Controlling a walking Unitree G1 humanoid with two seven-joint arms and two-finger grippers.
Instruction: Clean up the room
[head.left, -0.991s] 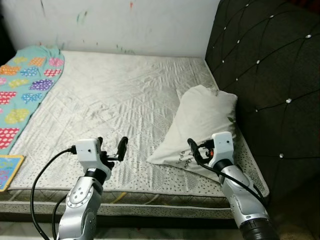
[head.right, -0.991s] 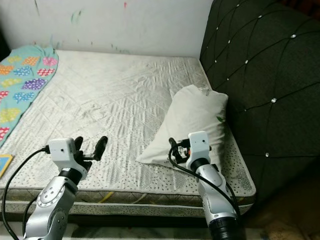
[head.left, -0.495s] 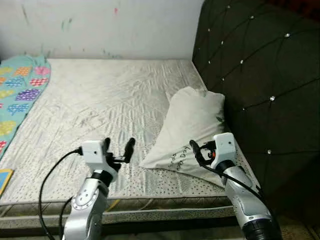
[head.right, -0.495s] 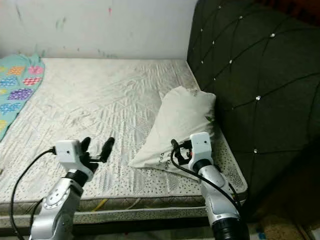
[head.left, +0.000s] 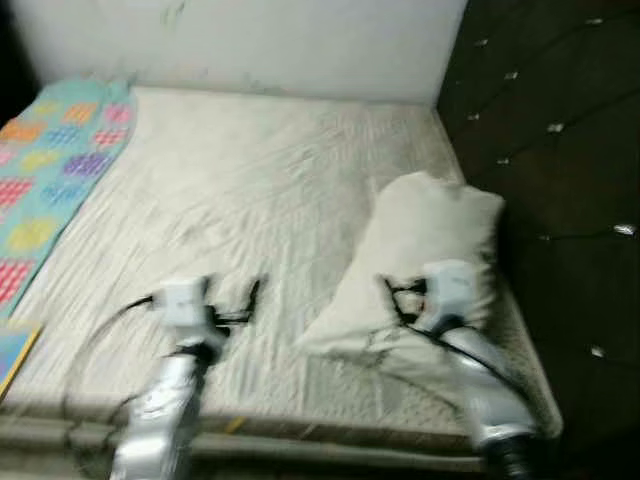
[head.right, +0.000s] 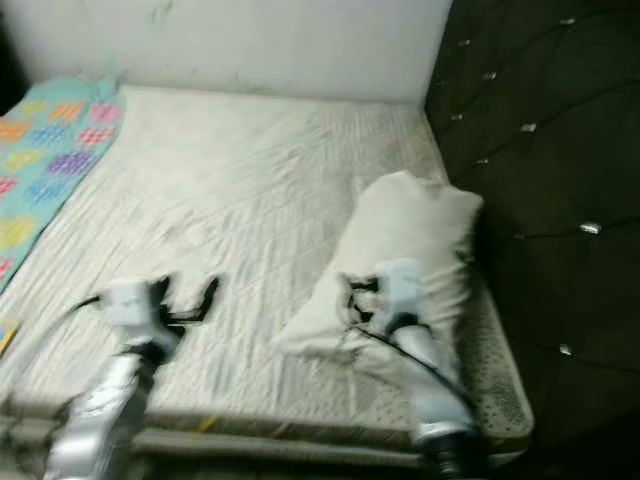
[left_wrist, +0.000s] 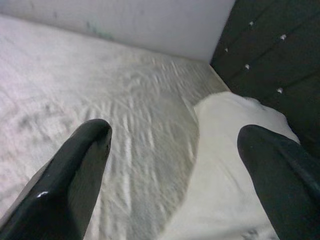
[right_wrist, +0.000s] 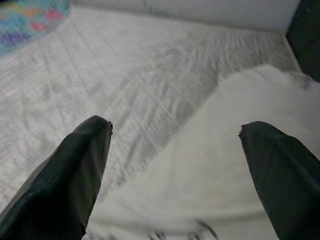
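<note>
One mattress (head.left: 250, 190) fills the space in front of the robot, bare and off-white, with a quilted pattern. One pillow (head.left: 420, 250) lies on it, white, at the right side close against the dark tufted headboard (head.left: 560, 150). One blanket (head.left: 50, 170), teal with coloured patches, covers the far left edge of the mattress. At the near left corner there is one flat thing with a yellow border (head.left: 12, 350), too blurred to tell what it is. A pale wall (head.left: 250, 40) stands behind the bed.

The head views are smeared with motion, so fine detail is lost.

There are two grippers, both held out low over the near edge of the mattress. The left gripper (left_wrist: 175, 170) is over bare mattress to the left of the pillow, its two black fingers (left_wrist: 75, 170) spread wide with nothing between them and touching nothing that I can see. The right gripper (right_wrist: 180, 170) hangs over the near end of the pillow; its fingers (right_wrist: 75, 170) are also spread wide apart and hold nothing. Whether its fingertips touch the pillow I cannot tell.
</note>
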